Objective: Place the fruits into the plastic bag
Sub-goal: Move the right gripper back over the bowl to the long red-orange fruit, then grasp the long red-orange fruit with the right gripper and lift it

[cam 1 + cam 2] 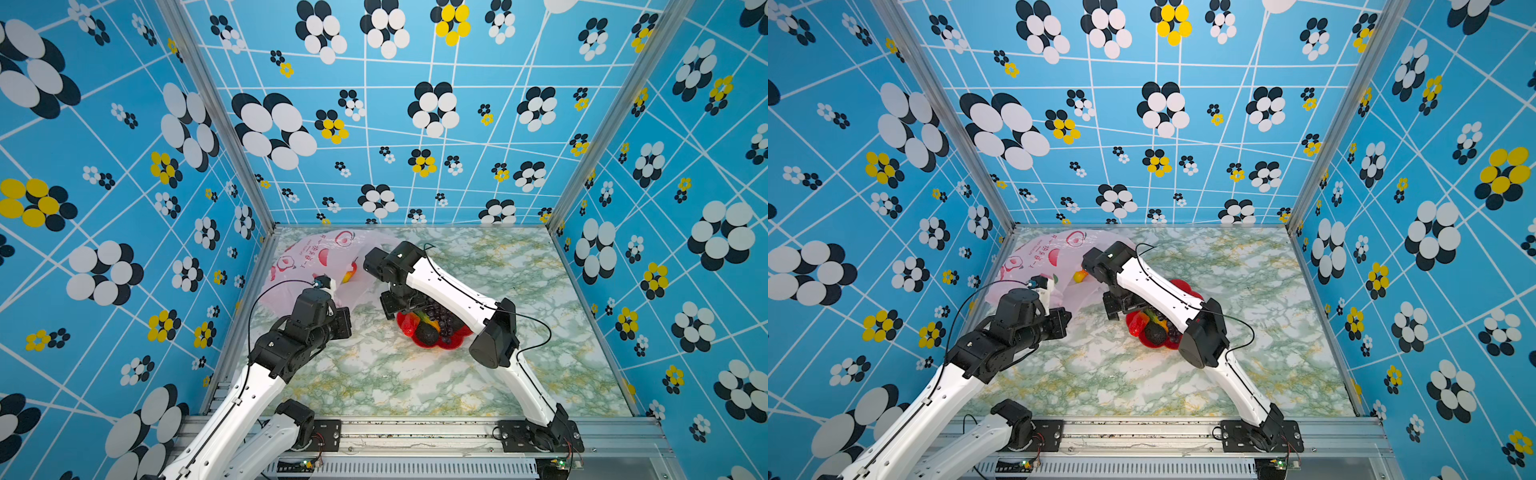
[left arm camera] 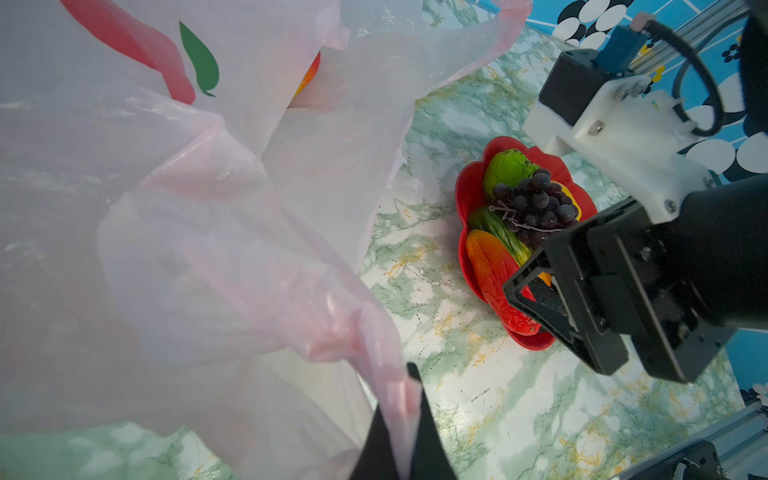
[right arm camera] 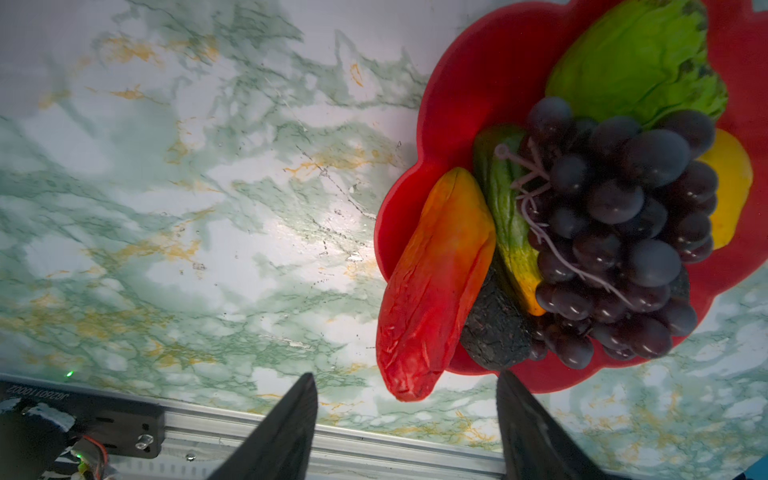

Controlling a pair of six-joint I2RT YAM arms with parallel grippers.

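Left wrist view: left jaws pressed together, pinching a fold of the plastic bag (image 2: 232,266), which sits far left on the counter (image 2: 478,395); right jaws spread wide, holding nothing, just above the fruits (image 3: 615,232) heaped in the red dish (image 3: 457,91) mid-counter.

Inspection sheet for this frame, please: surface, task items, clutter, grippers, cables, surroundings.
Surface: green-veined marble-pattern tabletop.
Job's things: plastic bag at the back left, one yellow-red fruit inside; grape bunch, mango, avocado, green-yellow oblong, green fruit and yellow fruit in the red dish.
Clutter: nothing seen.
Grippers: left gripper shut on the bag's edge; right gripper open, empty, above the mango's end.
Cables: a black cable loops off each arm; no snag seen.
Surroundings: blue flower-print walls, aluminium frame.
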